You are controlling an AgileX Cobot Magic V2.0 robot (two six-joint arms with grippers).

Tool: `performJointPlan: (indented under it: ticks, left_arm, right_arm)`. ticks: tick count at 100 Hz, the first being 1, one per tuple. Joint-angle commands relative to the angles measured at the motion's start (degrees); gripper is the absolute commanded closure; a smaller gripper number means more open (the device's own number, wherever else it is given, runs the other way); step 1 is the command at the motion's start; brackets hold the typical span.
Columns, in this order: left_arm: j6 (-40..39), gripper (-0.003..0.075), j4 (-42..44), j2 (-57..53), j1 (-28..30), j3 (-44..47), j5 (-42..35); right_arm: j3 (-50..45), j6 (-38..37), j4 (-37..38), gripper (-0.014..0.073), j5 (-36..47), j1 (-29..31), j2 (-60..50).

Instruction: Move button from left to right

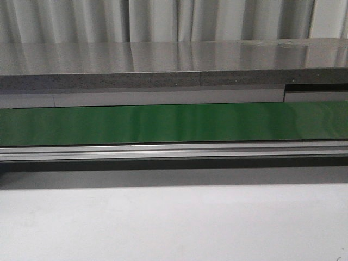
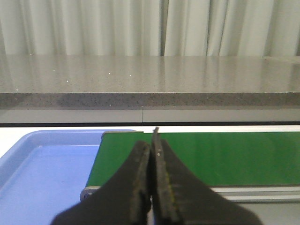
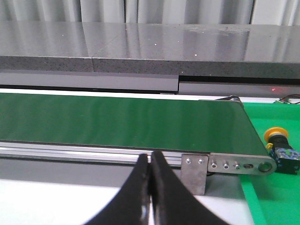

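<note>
Closed and empty, the left tool (image 2: 151, 187) hangs at the left end of the green conveyor belt (image 2: 197, 157), beside a blue tray (image 2: 42, 173). Rightward, the right tool (image 3: 150, 192), also pinched shut on nothing, sits before the belt. Beyond the belt's right end the button (image 3: 280, 147) lies on green, so the move looks done.

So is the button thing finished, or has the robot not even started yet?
It looks done. The button lies in the green tray past the right end of the green conveyor belt. The blue tray at the left end shows nothing in the part in view. Nothing is in hand: the left tool and right tool are both shut and empty. Nothing seems left.
</note>
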State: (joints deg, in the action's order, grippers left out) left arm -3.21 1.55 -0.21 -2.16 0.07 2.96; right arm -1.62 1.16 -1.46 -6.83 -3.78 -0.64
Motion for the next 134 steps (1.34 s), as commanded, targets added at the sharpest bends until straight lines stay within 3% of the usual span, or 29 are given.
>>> performJointPlan:
  ticks: [1,134]
  left_arm:
    - [-0.9,0.074,0.1,-1.8,0.2,2.0,-5.3]
    - [-0.9,0.074,0.9,-1.8,0.2,2.0,-6.8]
  right_arm:
    - [0.9,0.1,0.1,0.0661,4.7,0.3,-1.2]
    - [0.9,0.1,0.1,0.0661,4.7,0.3,-1.2]
